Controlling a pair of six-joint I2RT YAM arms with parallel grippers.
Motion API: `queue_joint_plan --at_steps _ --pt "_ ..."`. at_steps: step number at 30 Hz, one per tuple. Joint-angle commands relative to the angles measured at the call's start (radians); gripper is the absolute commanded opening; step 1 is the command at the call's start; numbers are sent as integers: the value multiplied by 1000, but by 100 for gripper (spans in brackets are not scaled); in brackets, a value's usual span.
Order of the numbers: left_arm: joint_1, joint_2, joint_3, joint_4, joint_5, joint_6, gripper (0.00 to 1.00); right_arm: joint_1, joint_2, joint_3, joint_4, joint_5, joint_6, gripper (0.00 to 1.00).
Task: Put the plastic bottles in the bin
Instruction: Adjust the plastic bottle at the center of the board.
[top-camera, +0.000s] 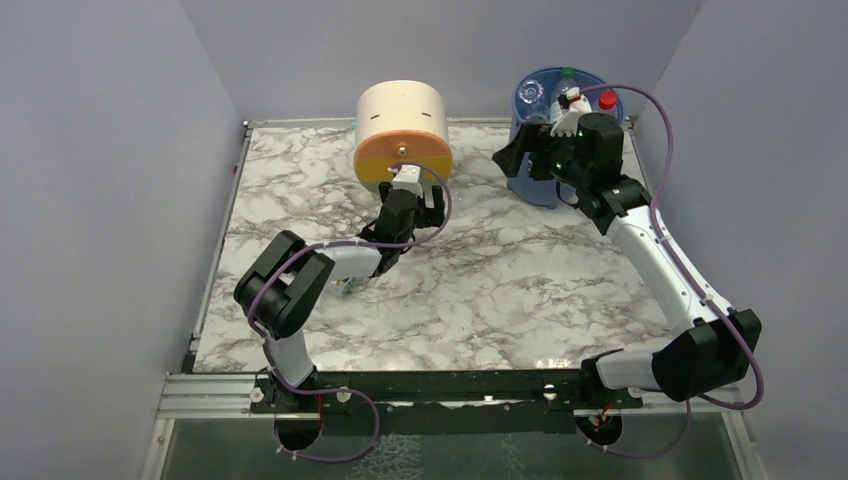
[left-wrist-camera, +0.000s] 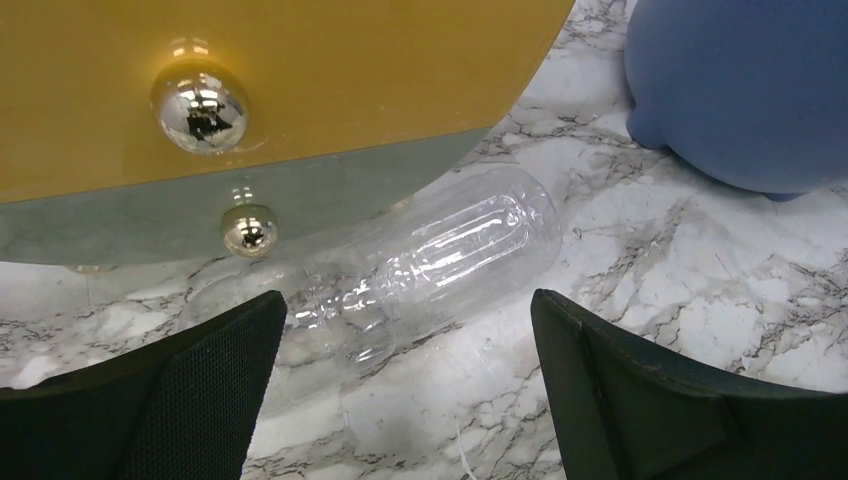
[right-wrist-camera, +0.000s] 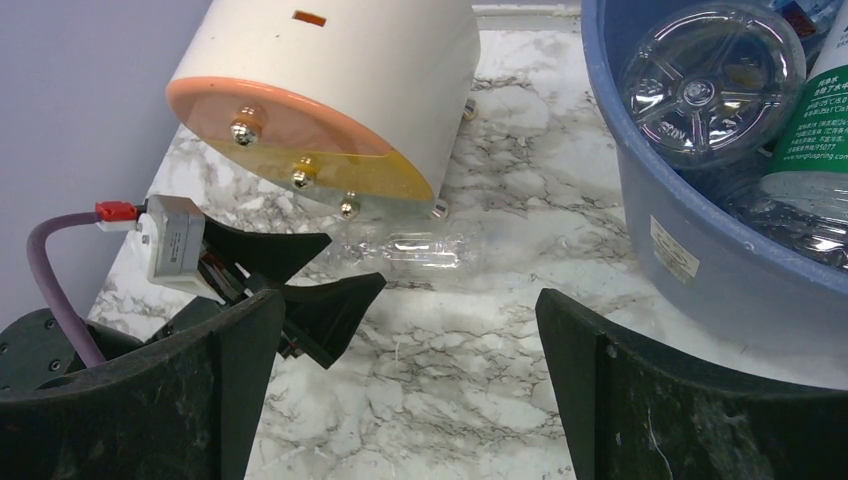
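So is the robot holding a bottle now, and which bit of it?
No, nothing is held. The left fingers stand open just before a clear bottle lying flat, not gripping it. The right fingers are open by the bin.

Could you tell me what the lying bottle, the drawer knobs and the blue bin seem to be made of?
The bottle: thin clear plastic, glossy; the table shows through its ribbed wall. The knobs: polished metal or chrome plating, with mirror-like reflections. The bin: probably plastic, smooth, evenly blue, dull sheen.

a lab test booth, going by blank grey walls (top-camera: 100, 200) boxing in a marble-print table (top-camera: 520, 290).
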Motion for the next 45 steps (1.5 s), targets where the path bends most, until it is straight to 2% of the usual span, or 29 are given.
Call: queue_joint_plan --at_steps 1,14,28,34,45 --pt "5 19 54 55 -50 15 99 7 10 10 16 -30 3 99" --pt "5 135 135 102 -102 38 99 13 47 19 14 -22 -5 99" --pt "6 162 102 72 -53 -38 99 16 21 2 17 -28 0 99" --pt "5 127 59 36 -24 -67 99 16 -6 -5 9 -29 2 99" --pt "-28 -40 -80 -31 28 -121 99 20 -42 -33 7 -47 18 99"
